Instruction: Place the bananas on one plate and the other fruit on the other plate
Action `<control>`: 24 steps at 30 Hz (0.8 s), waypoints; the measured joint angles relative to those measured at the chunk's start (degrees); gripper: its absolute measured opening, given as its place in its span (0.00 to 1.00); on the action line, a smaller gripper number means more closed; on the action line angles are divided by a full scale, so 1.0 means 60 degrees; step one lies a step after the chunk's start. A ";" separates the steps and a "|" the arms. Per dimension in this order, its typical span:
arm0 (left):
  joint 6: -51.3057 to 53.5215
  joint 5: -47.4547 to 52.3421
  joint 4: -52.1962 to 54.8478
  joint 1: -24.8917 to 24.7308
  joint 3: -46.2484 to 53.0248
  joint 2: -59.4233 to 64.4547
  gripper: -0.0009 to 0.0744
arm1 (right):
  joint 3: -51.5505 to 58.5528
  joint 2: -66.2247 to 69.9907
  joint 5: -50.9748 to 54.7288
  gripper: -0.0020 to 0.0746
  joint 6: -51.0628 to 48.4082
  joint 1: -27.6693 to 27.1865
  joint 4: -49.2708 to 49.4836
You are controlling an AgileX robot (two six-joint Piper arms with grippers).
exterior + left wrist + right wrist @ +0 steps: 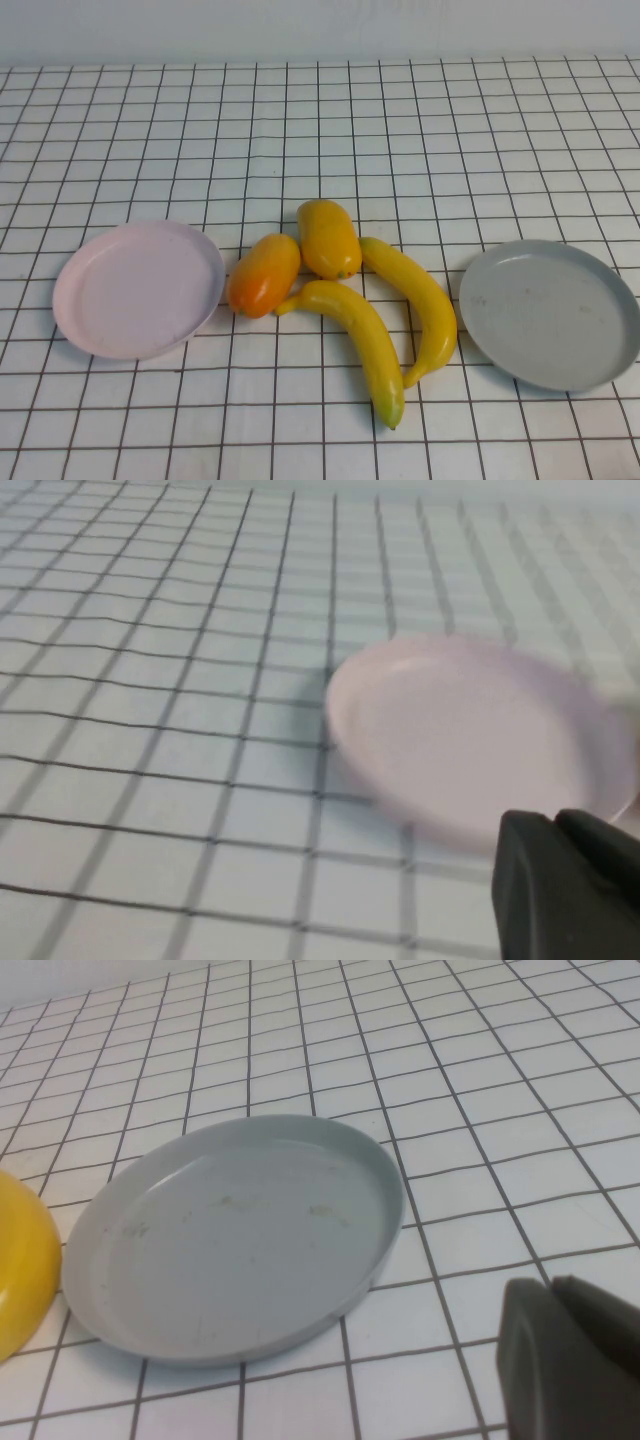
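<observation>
1. The left gripper (pixel 560 825) shows only in its own wrist view as a dark matte tip, fingers pressed together and holding nothing.
2. Just ahead of that tip lies the pink plate (pixel 138 290): round, shallow, smooth, with a low raised rim, bare inside.
3. The right gripper (pixel 560 1295) is likewise a dark matte tip in its wrist view, fingers pressed together, empty.
4. Ahead of it sits the grey-blue plate (pixel 550 314), round and shallow with a raised rim, its dull surface faintly smudged and scratched.
5. Beside that plate, on its left, lie the two bananas (pixel 410 300): long, curved, glossy yellow, tapering to greenish tips, lying close side by side on the table.
6. Between the bananas and the pink plate lie the two mango-like fruits (pixel 264 274), plump, oblong and smooth; one is orange-red, the other yellow-orange, and they touch each other.
7. The table (pixel 320 120) is white with a thin black grid of squares.
</observation>
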 joint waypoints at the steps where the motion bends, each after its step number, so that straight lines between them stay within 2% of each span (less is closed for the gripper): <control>1: -0.0585 -0.0373 -0.0646 0.0000 0.0000 0.0000 0.01 | 0.0000 0.0000 0.0000 0.00 0.0000 0.0000 0.0000; 4: -0.2733 -0.1477 -0.2862 0.0000 0.0000 0.0000 0.01 | 0.0000 0.0000 0.0000 0.00 0.0000 0.0000 0.0000; 7: -0.3771 -0.2238 -0.4173 0.0000 0.0000 0.0000 0.01 | 0.0000 0.0000 0.0000 0.00 0.0000 0.0000 0.0000; 20: -0.4232 -0.2797 -0.4579 0.0000 0.0000 0.0000 0.01 | 0.0000 0.0000 0.0000 0.00 0.0000 0.0000 0.0000; 22: -0.4206 -0.2360 -0.4556 0.0000 -0.0240 0.0000 0.01 | 0.0000 0.0000 0.0000 0.00 0.0000 0.0000 0.0000; 24: -0.3409 -0.1368 -0.4379 0.0000 -0.0977 0.0000 0.01 | 0.0000 0.0000 0.0000 0.00 0.0000 0.0000 0.0000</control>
